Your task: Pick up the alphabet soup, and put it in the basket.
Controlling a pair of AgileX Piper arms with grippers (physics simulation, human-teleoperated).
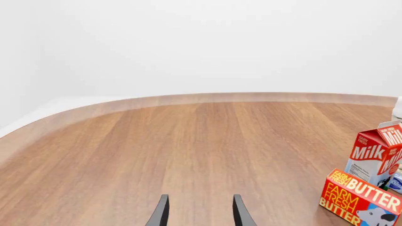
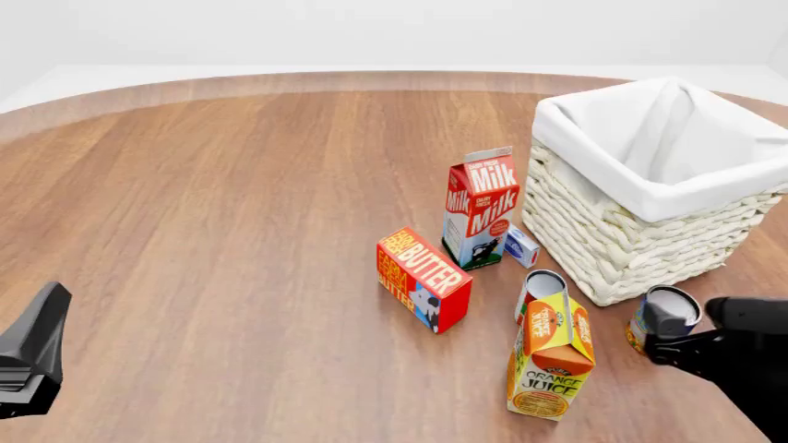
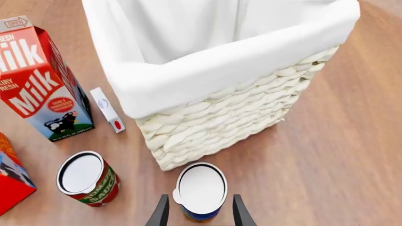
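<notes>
Count on the table (image 2: 221,212): 2 cans, 2 cartons, 1 butter box (image 2: 423,278), 1 small white-and-blue box (image 2: 522,247), 1 basket (image 2: 652,185). The cans are the alphabet soup (image 2: 662,317) and a red-labelled can (image 2: 540,291); the cartons are the milk carton (image 2: 481,208) and the orange juice carton (image 2: 551,355). The soup stands upright just beside the basket's near corner, apart from the wicker, pale silver top facing up, blue label with a yellow-orange band low on its side. In the right wrist view most of its label is hidden under its own lid; only a strip of blue and orange shows. The right gripper (image 3: 200,212) has its 2 fingers spread, 1 on either side of the soup; contact cannot be made out. The right arm is cut off by the frame edge in the front view. The left gripper (image 1: 200,212) is parted over bare wood, holding nothing; only its fingertips show. The red-labelled can is partly hidden behind the juice carton.
</notes>
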